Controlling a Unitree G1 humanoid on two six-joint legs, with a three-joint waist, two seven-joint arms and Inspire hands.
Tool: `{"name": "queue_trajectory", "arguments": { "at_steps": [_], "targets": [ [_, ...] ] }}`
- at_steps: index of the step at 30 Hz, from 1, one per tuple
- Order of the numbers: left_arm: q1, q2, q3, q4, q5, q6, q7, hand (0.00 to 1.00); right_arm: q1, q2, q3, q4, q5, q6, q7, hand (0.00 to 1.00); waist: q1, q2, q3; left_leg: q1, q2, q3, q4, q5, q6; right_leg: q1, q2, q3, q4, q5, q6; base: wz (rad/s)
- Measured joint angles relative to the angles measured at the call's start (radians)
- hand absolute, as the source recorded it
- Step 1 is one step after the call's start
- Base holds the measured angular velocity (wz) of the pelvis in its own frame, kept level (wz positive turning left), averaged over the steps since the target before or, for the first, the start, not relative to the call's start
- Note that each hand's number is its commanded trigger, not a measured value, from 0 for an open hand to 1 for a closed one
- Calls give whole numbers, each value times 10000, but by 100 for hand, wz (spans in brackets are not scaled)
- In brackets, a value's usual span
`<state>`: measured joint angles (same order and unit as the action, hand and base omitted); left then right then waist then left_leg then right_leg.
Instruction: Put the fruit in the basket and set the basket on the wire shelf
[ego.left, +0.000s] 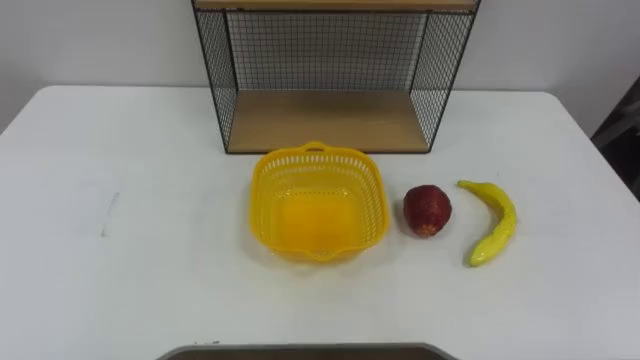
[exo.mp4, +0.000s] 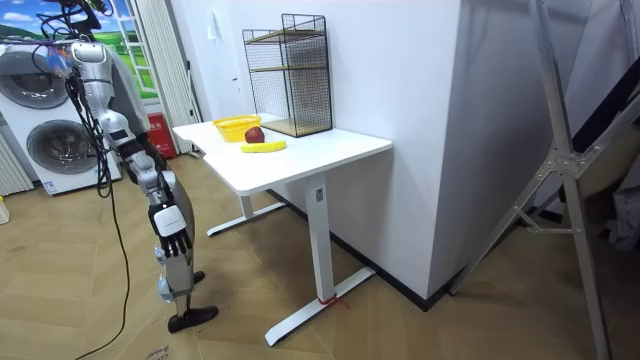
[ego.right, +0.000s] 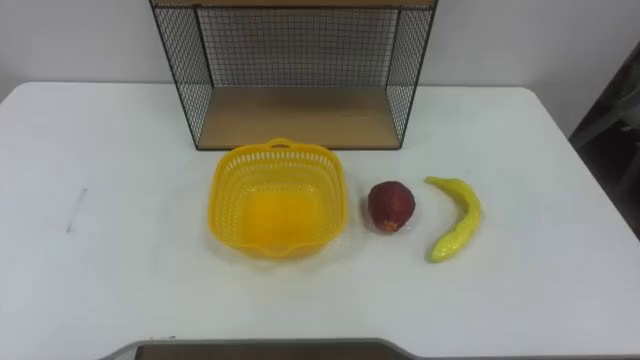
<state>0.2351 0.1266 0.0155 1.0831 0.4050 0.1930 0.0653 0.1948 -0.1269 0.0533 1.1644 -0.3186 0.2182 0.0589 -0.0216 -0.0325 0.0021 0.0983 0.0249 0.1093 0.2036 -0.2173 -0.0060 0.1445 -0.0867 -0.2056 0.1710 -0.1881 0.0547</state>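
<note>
A yellow plastic basket (ego.left: 270, 200) stands empty in the middle of the white table (ego.left: 130, 270). To its right lies a red apple (ego.left: 427, 210), and further right a yellow banana (ego.left: 492, 222), both on the tabletop. Behind the basket stands the black wire shelf (ego.left: 330, 120) with a bare wooden board at the bottom. In the room view I stand on the floor a step from the table's near end. My right hand (exo.mp4: 172, 222) hangs low beside my body with its fingers straight down, holding nothing.
The table (exo.mp4: 300, 150) stands against a white wall, with the shelf (exo.mp4: 290, 75) at its back edge. Washing machines (exo.mp4: 45, 120) stand behind me at the room view's left. A metal stand (exo.mp4: 560, 200) leans at the room view's right.
</note>
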Motion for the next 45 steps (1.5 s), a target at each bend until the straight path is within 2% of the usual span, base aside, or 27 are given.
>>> {"name": "queue_trajectory", "arguments": {
  "at_steps": [9, 15, 19, 24, 25, 26, 27, 29, 31, 34, 36, 38, 39, 40, 43, 45],
  "targets": [
    [-25, 1, 9, -22, -9, -33, 45, 0, -105, -8, -21, 21, 38, -38, 80, 0, -10, 33, -18, 2, -8, 4, 18, 1, 2, -20, 5, 48, -2, -3, 4, 0],
    [-39, 1, 23, -22, 11, -225, 70, 0, -167, -12, -133, 129, 1204, -205, -598, 0, -7, 41, -14, 5, -8, -31, -55, 1, 1, -11, 11, 48, -25, -9, 9, 0],
    [9, 2, 234, -20, 13, -308, 70, 0, -57, -16, -616, 223, 2544, -211, -1115, 0, -14, 25, -4, 19, -9, -32, -45, 3, 1, -16, 15, 62, -18, -13, 10, 0],
    [90, -8, 454, -14, -24, -417, 76, 0, 298, -17, -1339, 457, 5666, -217, -1995, 0, -45, 42, 4, 22, -9, 1, -101, 1, 0, 55, 16, 52, -17, -17, 14, 0],
    [111, -13, 582, -10, -20, -445, 76, 0, 334, -11, -1909, 455, 6801, -260, -2246, 0, -98, 43, 15, 32, -9, 12, -105, 2, 0, 52, 19, 64, -12, -17, 14, 0],
    [161, -12, 749, -4, -16, -463, 82, 0, 282, -14, -2546, 406, 8000, -436, -2469, 0, -236, 41, 21, 36, -9, 12, -106, 2, 0, 55, 20, 46, -12, -16, 14, 0],
    [196, -11, 847, -1, -16, -482, 89, 0, 219, -13, -2840, 370, 8539, -542, -2595, 0, -298, 39, 22, 39, -9, 12, -99, 2, 1, 63, 20, 31, -13, -16, 13, 0],
    [324, -5, 1272, 33, -10, -553, 112, 0, -64, -10, -3862, 323, 10598, -1002, -2994, 0, -562, 3, 44, 157, -12, 18, -80, -4, -1, 136, 19, 17, -51, -24, 19, 0],
    [378, -1, 1609, -20, -31, -701, 134, 0, -112, -2, -4458, -140, 11930, -1145, -3377, 0, -594, -16, 41, 161, -21, 27, -49, -28, 2, 122, 0, 30, -24, -89, 28, 0],
    [562, 32, 2006, -108, -136, -869, 376, 0, -335, 6, -5570, -982, 12842, -1499, -4269, 0, -848, -60, 10, 138, -41, 2, -24, -34, 13, 99, -33, 8, -9, -157, 44, 1],
    [840, 21, 2108, -559, -214, -910, 472, 0, -325, 8, -6066, -2205, 13011, -1621, -5122, 0, -918, -88, -31, 54, -41, 34, 6, -30, 14, -35, -24, 75, 22, -152, 38, -4],
    [997, 46, 2202, -726, -203, -908, 789, 0, -349, -39, -6480, -3904, 12777, -2161, -6345, 0, -1016, -76, -49, -131, -42, 59, 15, -23, 18, -262, -17, 139, 173, -134, 31, -3],
    [1013, 54, 2210, -742, -194, -912, 859, 0, -400, -68, -6565, -4168, 12618, -2284, -6597, 0, -1040, -80, -56, -152, -43, 58, 16, -23, 18, -276, -17, 138, 164, -134, 31, 0],
    [1058, 65, 2231, -813, -164, -913, 967, 0, -522, -164, -6670, -4581, 12164, -2477, -7075, 0, -1087, -105, -68, -161, -44, 54, 14, -23, 17, -288, -16, 146, 165, -134, 32, 0],
    [1024, 68, 2170, -913, -3, -917, 995, 0, -523, -198, -6725, -6678, 10828, -2548, -8437, 0, -1087, -107, -65, -182, -47, 81, -7, -23, 17, -322, -14, 180, 170, -136, 34, -4],
    [855, 66, 2162, -895, -5, -970, 979, 0, -597, -251, -6720, -8095, 9367, -2787, -9213, 0, -1053, -125, -63, -179, -45, 132, -22, -23, 17, -368, -8, 237, 160, -136, 34, -8]
  ]
}}
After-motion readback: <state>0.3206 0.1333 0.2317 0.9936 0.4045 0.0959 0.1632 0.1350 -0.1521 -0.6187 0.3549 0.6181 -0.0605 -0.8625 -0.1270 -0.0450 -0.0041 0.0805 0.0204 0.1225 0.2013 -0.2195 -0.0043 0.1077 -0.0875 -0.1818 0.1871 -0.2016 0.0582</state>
